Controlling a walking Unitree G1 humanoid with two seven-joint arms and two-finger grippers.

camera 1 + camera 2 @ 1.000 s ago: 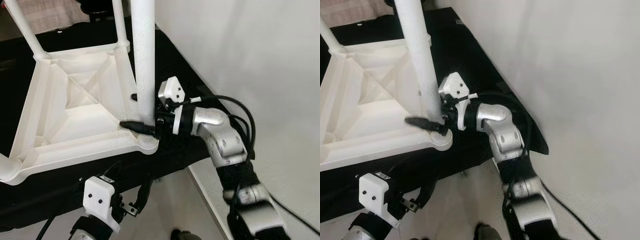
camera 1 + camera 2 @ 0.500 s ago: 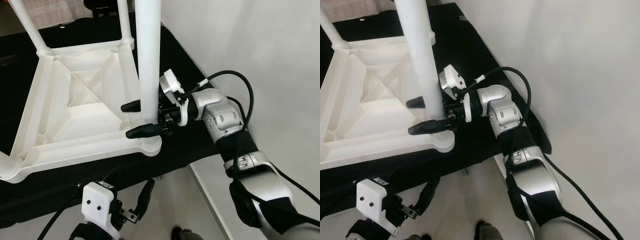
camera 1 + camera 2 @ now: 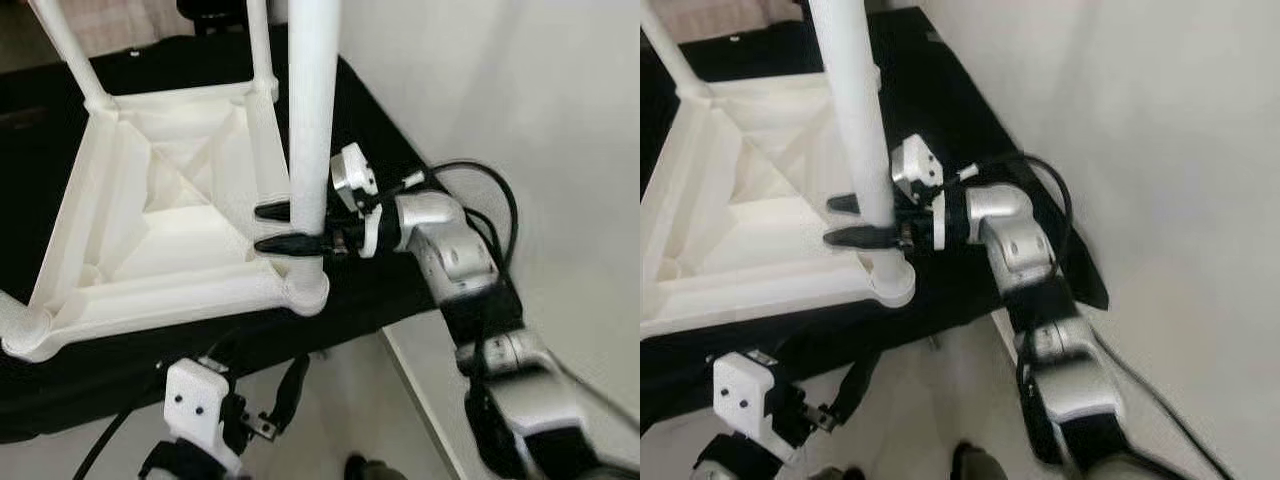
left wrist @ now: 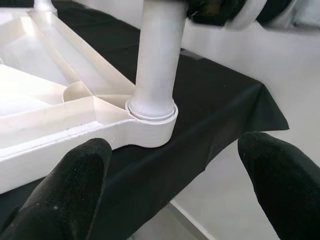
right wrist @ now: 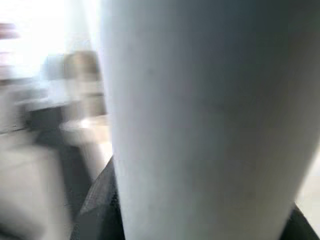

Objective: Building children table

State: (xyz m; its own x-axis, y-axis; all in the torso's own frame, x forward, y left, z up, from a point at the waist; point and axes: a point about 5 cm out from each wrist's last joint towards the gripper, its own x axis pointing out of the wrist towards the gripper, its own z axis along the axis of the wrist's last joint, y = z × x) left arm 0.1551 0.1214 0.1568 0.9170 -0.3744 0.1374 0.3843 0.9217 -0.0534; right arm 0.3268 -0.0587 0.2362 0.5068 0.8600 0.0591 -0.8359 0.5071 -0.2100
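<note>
Left eye view: the white children's tabletop (image 3: 150, 235) lies upside down on a black-draped table (image 3: 370, 150), and the right pincer (image 3: 285, 228) has its two black fingers on either side of the near-right leg (image 3: 312, 110), low down, just above the corner socket (image 3: 305, 290). They look closed on the leg, though the pad contact is hard to confirm. In the left wrist view the leg stands upright in its socket, with a thin collar line showing at the joint. The left pincer (image 4: 170, 187) hangs below the table's near edge, fingers well apart, holding nothing. To seat the leg well, I would keep the grip low, press straight down along the leg's axis, and avoid sideways pull that could tilt it or slide the tabletop toward the edge. Two far legs (image 3: 70, 50) already stand.
</note>
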